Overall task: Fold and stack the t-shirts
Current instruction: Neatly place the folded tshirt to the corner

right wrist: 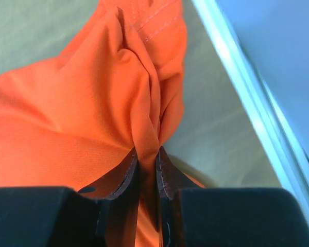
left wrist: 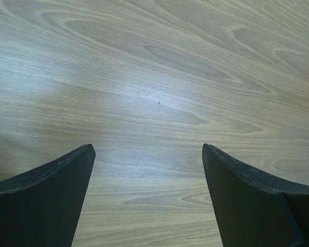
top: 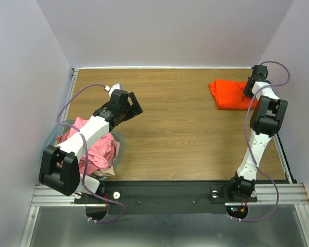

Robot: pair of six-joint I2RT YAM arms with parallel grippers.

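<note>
The right pincer [right wrist: 147, 154] is clamped on a ridge of the orange-red t-shirt [right wrist: 67, 118]. Its two dark fingers are drawn nearly together, and a pinched fold of cloth rises straight up out of the narrow gap between them. From that pinch the fabric spreads away to the left in broad, soft creases. A stitched hem runs along the far end of the bunch. Just to the right of the shirt, a pale metal rail [right wrist: 247, 87] borders the tabletop [top: 180, 134].

Seen from above, this shirt lies as a compact, roughly folded bundle at the far right corner of the wooden top. The right arm reaches up along that side and comes down on the bundle's right edge.

The left pincer [left wrist: 149, 149] stands wide apart with nothing between its fingers. It hangs over bare wood grain on the left half of the tabletop, well apart from the orange-red shirt, which shows only as a sliver at the right edge of its wrist view.

Behind it, under the left arm at the near left corner, a clear bluish basket [top: 118, 141] holds a rumpled heap of pink t-shirts [top: 100, 149]. A bit of pale beige cloth [top: 107, 171] shows at the heap's near edge.
</note>
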